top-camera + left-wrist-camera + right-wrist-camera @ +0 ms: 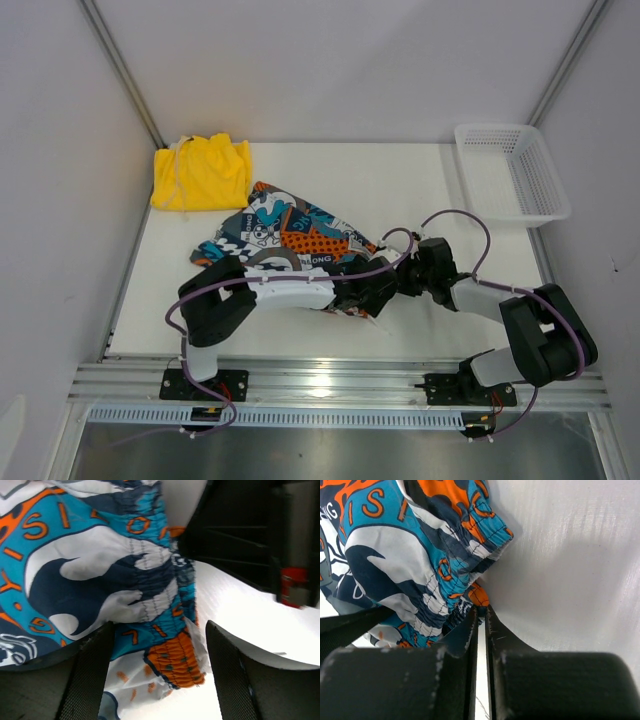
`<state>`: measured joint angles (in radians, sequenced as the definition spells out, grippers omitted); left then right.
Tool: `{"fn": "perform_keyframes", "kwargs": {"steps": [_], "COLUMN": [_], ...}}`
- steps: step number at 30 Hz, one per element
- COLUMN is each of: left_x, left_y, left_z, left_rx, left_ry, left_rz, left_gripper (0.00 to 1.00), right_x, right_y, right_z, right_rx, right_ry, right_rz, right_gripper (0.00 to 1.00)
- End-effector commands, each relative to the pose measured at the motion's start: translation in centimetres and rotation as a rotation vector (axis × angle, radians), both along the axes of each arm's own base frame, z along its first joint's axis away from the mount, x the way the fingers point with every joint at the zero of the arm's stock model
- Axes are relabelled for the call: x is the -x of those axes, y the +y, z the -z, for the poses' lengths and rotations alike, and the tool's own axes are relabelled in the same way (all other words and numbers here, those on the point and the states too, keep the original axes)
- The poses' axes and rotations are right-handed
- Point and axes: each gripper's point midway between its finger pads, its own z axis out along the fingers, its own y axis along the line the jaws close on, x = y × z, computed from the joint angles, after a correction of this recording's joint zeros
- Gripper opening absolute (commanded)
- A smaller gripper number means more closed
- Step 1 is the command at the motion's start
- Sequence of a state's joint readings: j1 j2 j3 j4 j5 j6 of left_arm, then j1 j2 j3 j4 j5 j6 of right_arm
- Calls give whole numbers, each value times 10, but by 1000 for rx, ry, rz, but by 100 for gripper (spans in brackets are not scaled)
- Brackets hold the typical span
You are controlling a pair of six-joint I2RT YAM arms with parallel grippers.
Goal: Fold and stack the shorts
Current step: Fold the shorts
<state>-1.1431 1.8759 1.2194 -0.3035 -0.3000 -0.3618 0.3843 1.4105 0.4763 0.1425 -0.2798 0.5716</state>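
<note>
The printed shorts (290, 235), teal, orange, black and white, lie crumpled in the middle of the table. The yellow shorts (200, 172) lie folded at the far left, away from both arms. My left gripper (376, 292) is open at the print's near right edge; in the left wrist view its fingers (92, 675) straddle the orange waistband corner (175, 662). My right gripper (399, 277) meets it from the right. In the right wrist view it (481, 612) is shut, pinching the waistband edge of the printed shorts (410, 560) at its tips.
A white mesh basket (512, 170) stands at the far right corner. Grey walls close in the table (400, 180) on three sides. The right arm's black body (240, 535) fills the top right of the left wrist view, close to my left gripper.
</note>
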Motion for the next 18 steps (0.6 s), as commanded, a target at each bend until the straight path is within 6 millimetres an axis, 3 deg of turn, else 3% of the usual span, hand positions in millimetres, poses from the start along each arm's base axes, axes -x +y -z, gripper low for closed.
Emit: {"fn": "perform_keyframes", "kwargs": {"steps": [1,9,13,18], "left_x": [-18,-31,-34,-20], "left_y": [3,17,14,10], "left_z": [-11,-10,-6,8], "left_rx": [-21,-87,-108,-98], "left_ry": [-70,-132,-133,-92], "left_rz": [-88,-177,-172,-108], "left_gripper": [75,73,49,22], "right_x": [2,3,3,-2], "right_y": [4,6,5,3], "right_z": [-4,-10,-10,-12], "right_rx": [-21,-42,-37,-41], "right_ry": [-28,-51,-53,-61], "right_rz": [-26,-32,-27,-8], "right_gripper": [0,0,0,0]}}
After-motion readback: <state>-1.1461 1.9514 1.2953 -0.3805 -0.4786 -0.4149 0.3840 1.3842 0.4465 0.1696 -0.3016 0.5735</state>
